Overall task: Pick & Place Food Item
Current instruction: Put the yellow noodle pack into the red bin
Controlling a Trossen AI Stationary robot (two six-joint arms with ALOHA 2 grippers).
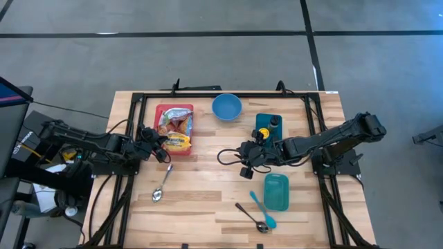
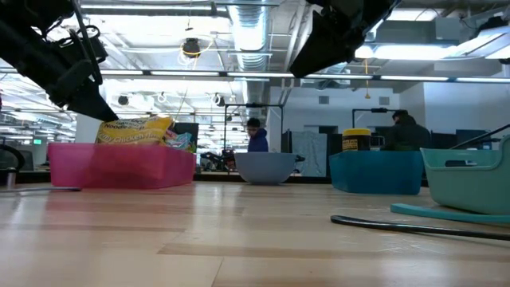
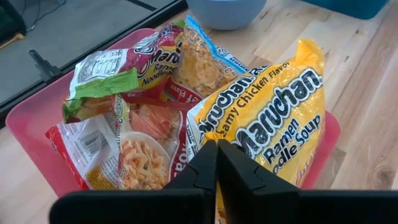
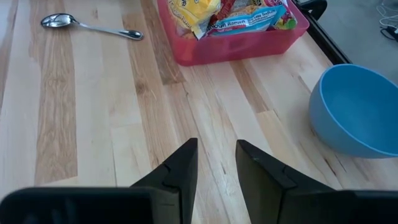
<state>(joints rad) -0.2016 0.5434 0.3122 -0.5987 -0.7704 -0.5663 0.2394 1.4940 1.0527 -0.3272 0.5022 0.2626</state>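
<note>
The left pincer (image 1: pixel 160 142), its fingers pressed together, sits at the near edge of a pink bin (image 1: pixel 160 111) on the left of the wooden surface (image 1: pixel 208 187), clamped on the lower edge of a yellow ramen packet (image 3: pixel 273 118) that lies in the bin on top of other noodle packets (image 3: pixel 124 112). The right pincer (image 1: pixel 243 153) hovers empty over the middle of the surface, fingers a little apart, pointing toward the bin. A blue bowl (image 1: pixel 226 106) stands at the far edge, just right of the bin. A dark teal tray (image 1: pixel 264 122) at the far right carries a small yellow-and-black item, what it is cannot be told. A lighter teal container (image 1: pixel 276 191) sits nearer on the right, with a teal spatula (image 1: pixel 262 211) and a metal spoon (image 1: pixel 250 216) close by. A second spoon (image 1: pixel 162 185) lies near the left side, and people (image 2: pixel 256 137) show in the room beyond
</note>
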